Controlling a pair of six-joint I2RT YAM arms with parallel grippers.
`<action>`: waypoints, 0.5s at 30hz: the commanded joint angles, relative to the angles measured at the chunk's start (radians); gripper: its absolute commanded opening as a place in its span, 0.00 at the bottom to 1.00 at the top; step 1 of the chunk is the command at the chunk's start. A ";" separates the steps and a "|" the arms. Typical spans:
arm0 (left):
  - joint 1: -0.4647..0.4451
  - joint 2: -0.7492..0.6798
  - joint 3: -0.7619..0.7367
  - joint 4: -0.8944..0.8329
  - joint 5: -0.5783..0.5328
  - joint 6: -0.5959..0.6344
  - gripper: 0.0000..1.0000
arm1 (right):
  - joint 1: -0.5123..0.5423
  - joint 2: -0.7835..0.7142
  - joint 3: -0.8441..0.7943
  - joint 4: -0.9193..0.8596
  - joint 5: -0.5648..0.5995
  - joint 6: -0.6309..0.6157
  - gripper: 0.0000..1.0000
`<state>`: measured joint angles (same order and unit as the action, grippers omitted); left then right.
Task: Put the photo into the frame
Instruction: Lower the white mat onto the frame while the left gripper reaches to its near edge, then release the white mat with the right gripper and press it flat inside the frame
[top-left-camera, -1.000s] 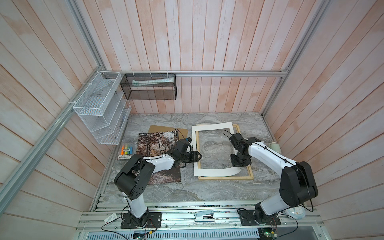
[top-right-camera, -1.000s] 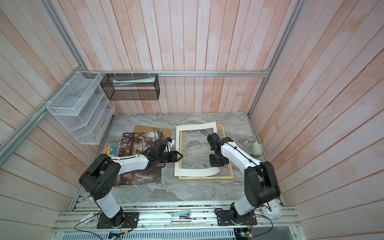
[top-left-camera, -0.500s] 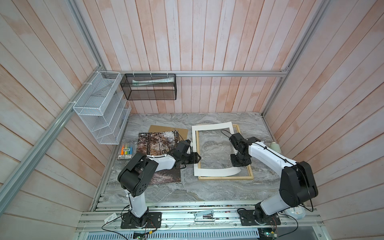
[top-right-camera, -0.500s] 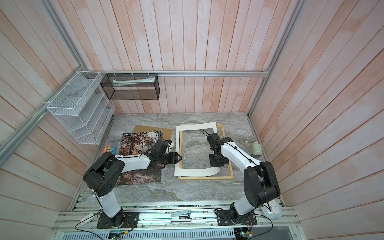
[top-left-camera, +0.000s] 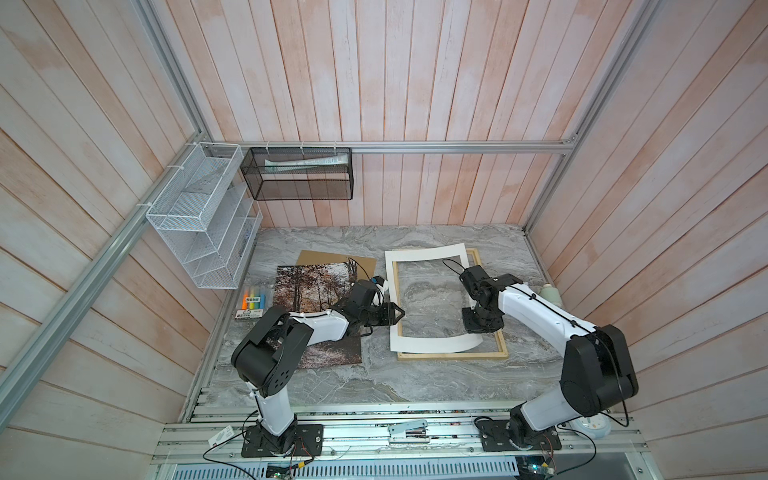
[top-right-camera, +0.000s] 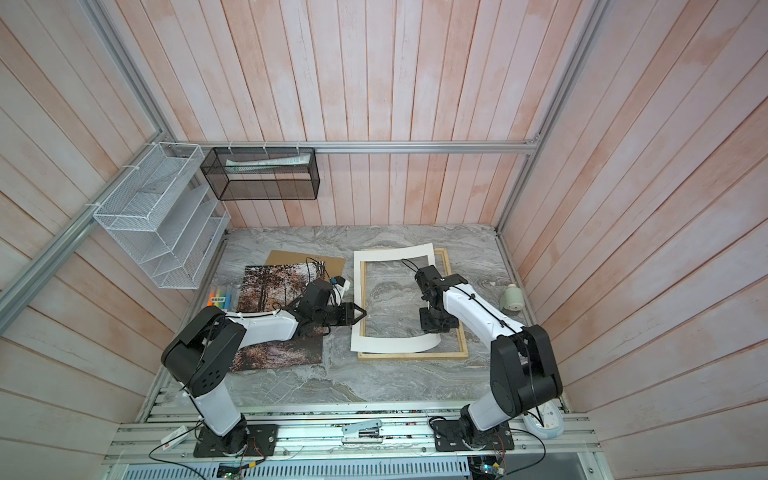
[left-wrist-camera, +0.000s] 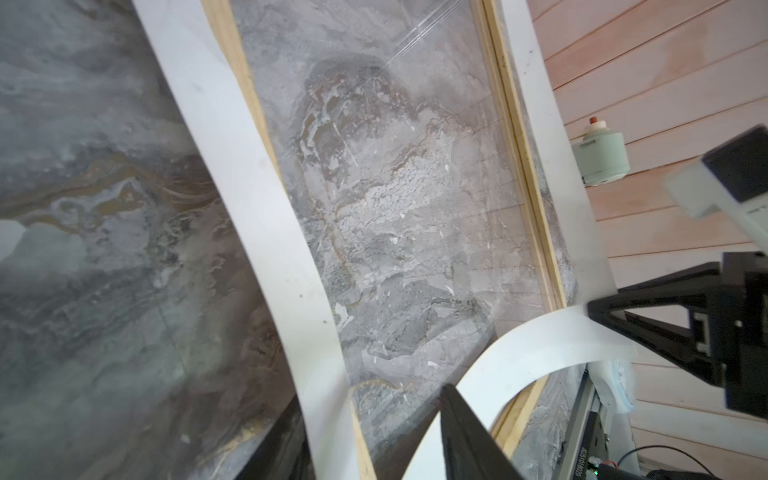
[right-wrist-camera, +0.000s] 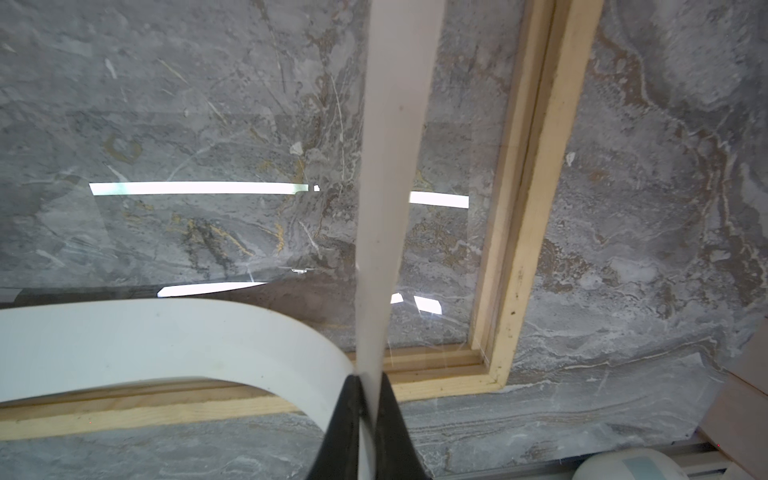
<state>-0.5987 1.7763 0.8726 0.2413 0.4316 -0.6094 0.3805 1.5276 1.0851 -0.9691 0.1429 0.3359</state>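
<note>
The photo (top-left-camera: 307, 291) (top-right-camera: 270, 291), an autumn forest print, lies flat on the marble at the left, partly under my left arm. To its right lies the frame (top-left-camera: 453, 355) (top-right-camera: 411, 354) of pale wood, with a clear pane in it. A white mat (top-left-camera: 432, 343) (top-right-camera: 390, 343) bows up over the frame. My right gripper (top-left-camera: 480, 328) (right-wrist-camera: 368, 399) is shut on the mat's right strip (right-wrist-camera: 390, 166). My left gripper (top-left-camera: 397, 312) (left-wrist-camera: 365, 440) is open at the mat's left strip (left-wrist-camera: 266, 208), which runs between its jaws.
A brown backing board (top-left-camera: 328, 257) sticks out behind the photo. A marker pack (top-left-camera: 251, 302) lies by the left wall. A pale green object (top-left-camera: 550, 293) stands by the right wall. A white wire rack (top-left-camera: 199, 216) and a black mesh basket (top-left-camera: 299, 174) hang on the walls.
My left gripper's jaws have narrowed around the mat's left strip, and the left arm has shifted slightly. The right arm and the mat's right side have not moved.
</note>
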 joint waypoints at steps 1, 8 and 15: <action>-0.004 -0.022 -0.019 0.056 0.050 0.005 0.50 | -0.006 -0.036 0.005 -0.016 0.028 0.004 0.10; -0.004 -0.003 -0.016 0.060 0.052 -0.004 0.50 | -0.012 -0.047 0.005 -0.024 0.044 0.012 0.13; -0.004 0.021 -0.011 0.052 0.045 -0.008 0.50 | -0.024 -0.085 0.000 -0.029 0.084 0.034 0.30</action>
<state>-0.5987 1.7748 0.8722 0.2710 0.4660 -0.6140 0.3626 1.4822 1.0851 -0.9714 0.1890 0.3561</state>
